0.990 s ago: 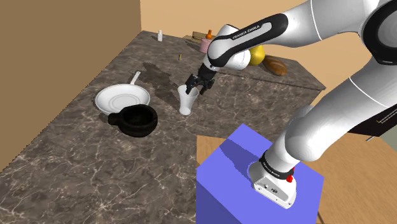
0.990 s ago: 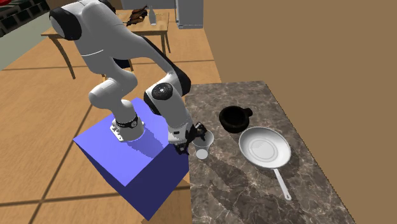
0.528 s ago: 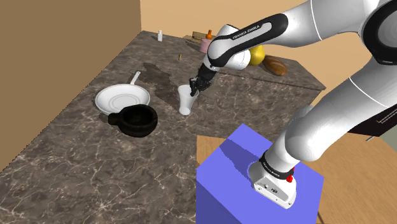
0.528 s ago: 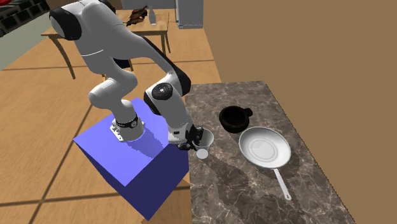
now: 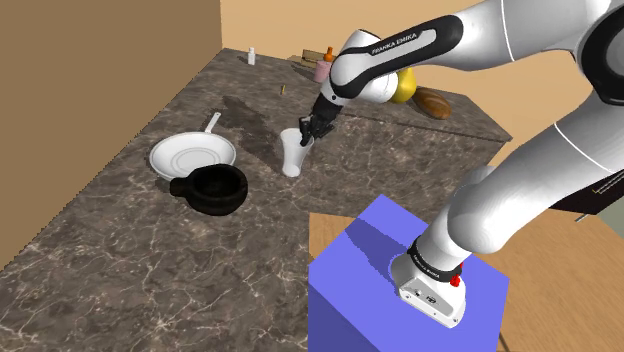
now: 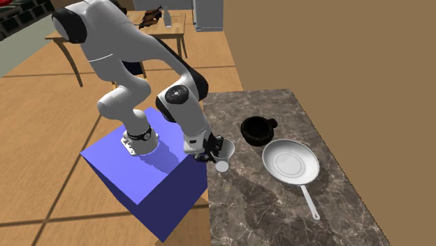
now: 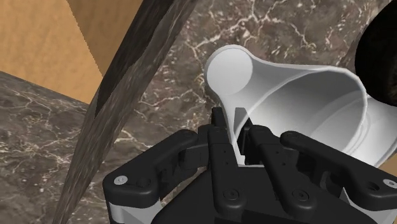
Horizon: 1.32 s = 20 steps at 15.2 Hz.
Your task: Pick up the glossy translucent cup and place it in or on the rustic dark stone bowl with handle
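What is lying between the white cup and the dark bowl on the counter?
Nothing. In the shoulder view, the stretch of marbled counter between the cup and the bowl is bare.

Arm (image 5: 500, 200): glossy white links, dark joints; black band near wrist w/ white "FRANKA EMIKA" lettering (image 5: 398, 41). Base flange (image 5: 430, 285) pale grey w/ small red dot (image 5: 455, 281). Gripper (image 7: 229, 118) all black, silver screw heads (image 7: 121, 181) on body.

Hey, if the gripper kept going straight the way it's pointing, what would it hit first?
The gripper is shut on the wall of the white cup, so that travels along. Beyond lies the marble countertop, probably met first by the cup's foot; depth is unclear.
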### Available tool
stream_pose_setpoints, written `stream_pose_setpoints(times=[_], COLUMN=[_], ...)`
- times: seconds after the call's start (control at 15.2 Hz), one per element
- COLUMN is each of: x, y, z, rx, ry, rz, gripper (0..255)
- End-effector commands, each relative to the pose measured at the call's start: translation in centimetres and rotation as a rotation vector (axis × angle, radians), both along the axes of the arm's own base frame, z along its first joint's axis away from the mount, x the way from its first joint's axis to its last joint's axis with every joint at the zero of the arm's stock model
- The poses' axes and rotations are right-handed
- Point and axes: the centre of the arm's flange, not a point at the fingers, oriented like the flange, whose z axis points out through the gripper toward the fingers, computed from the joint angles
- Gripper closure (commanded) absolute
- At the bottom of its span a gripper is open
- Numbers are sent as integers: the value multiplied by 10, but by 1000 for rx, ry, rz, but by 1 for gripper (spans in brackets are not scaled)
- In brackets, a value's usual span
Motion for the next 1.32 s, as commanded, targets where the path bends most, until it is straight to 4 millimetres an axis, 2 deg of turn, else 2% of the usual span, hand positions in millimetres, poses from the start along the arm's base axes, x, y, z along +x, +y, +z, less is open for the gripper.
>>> stream_pose_setpoints(times=[0.0,1.25], x=[1,1], y=[0,0], z=[12,113], rx=[0,0], ry=[0,0], rz=[0,0], gripper=[255,255])
